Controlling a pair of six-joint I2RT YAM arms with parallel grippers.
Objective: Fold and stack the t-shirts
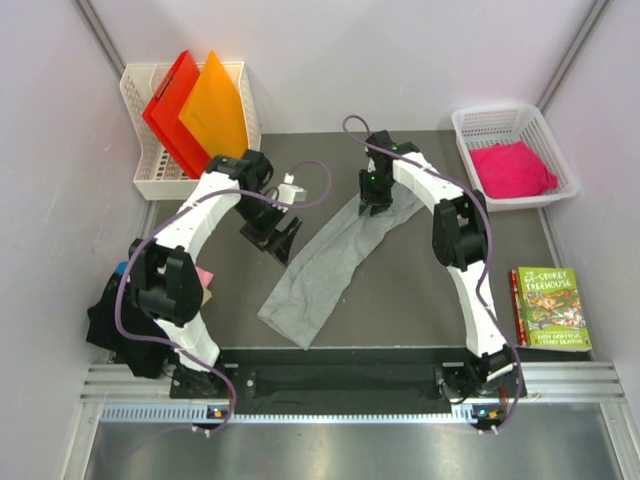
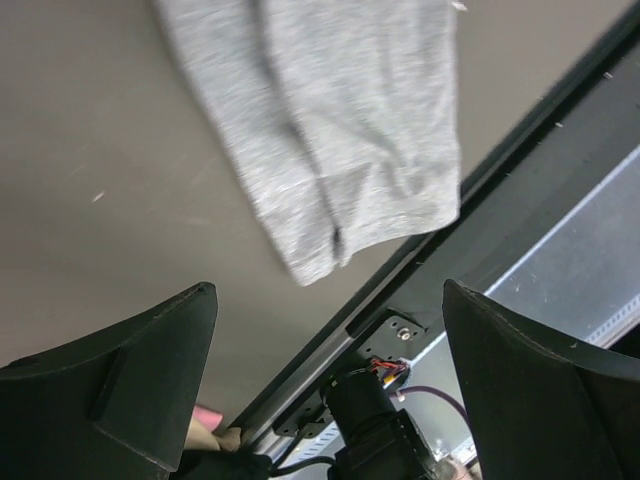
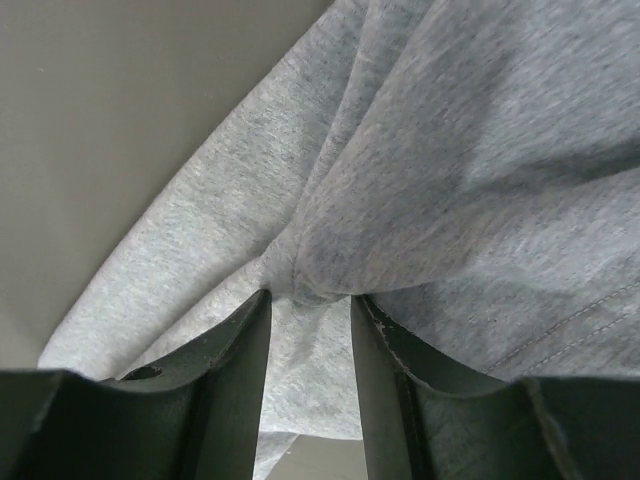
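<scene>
The light grey t-shirt [image 1: 315, 275] lies bunched in a long diagonal strip across the mat. My right gripper [image 1: 375, 205] is at its far end; in the right wrist view the jaws [image 3: 312, 295] are part open over a fold of the grey cloth [image 3: 480, 150]. My left gripper [image 1: 280, 240] hovers left of the strip, wide open and empty [image 2: 330, 300], with the shirt's near end [image 2: 340, 130] ahead of it. The pink t-shirt [image 1: 512, 170] sits in a white basket [image 1: 560, 150] at the far right. The black t-shirt [image 1: 110, 325] is heaped at the left edge.
A white rack [image 1: 140, 90] at the far left holds a red folder [image 1: 170, 110] and an orange folder [image 1: 215, 105]. A green picture book [image 1: 550, 308] lies at the near right. A black rail [image 1: 340, 375] runs along the near edge.
</scene>
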